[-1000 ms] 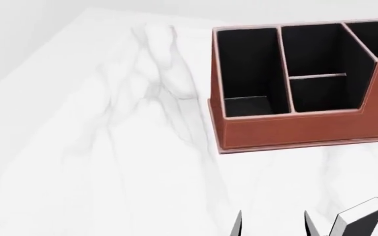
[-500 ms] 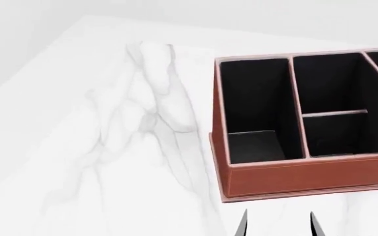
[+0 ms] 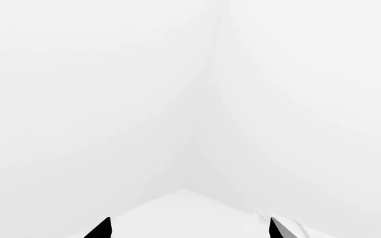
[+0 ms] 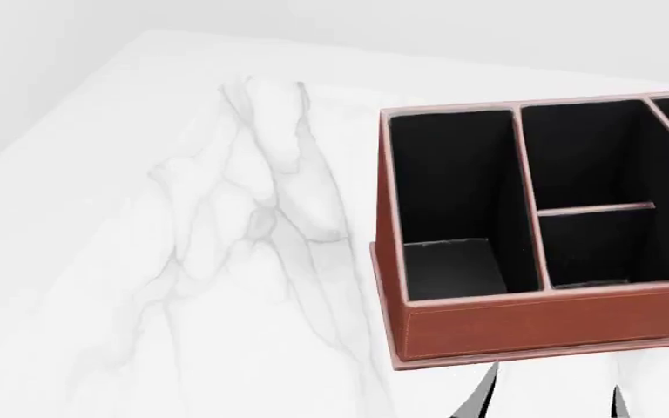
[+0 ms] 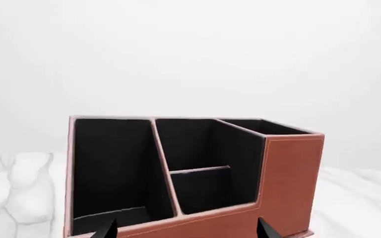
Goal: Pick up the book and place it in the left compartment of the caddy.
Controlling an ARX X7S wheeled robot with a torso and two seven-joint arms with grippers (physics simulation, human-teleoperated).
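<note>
- The room is plain and pale, with soft white walls all around and nothing on them.
- The counter (image 4: 172, 261) is white marble with thin grey lines running across it. In the head view its far left corner shows near the top.
- The caddy (image 4: 543, 326) is a red-brown box with a black inside and a pale line along its edges. It sits on the counter toward the right side, well away from the left edge. It runs off the right side of the head view.
- The left compartment (image 4: 451, 200) is the long black slot at the box's left end. It has nothing in it.
- Next to it are two shorter slots (image 4: 596, 200) with a thin bar between them.
- The taller slanted wall (image 5: 289, 183) is on the box's right end.
- The right fingers (image 5: 263, 229) are spread wide apart, with nothing between the tips. They sit just in front of the caddy's near wall.
- The left fingers (image 3: 101, 229) are also spread wide and hold nothing. They point at a pale wall corner.
- The book does not show in any of these views, so I cannot tell where it is.
</note>
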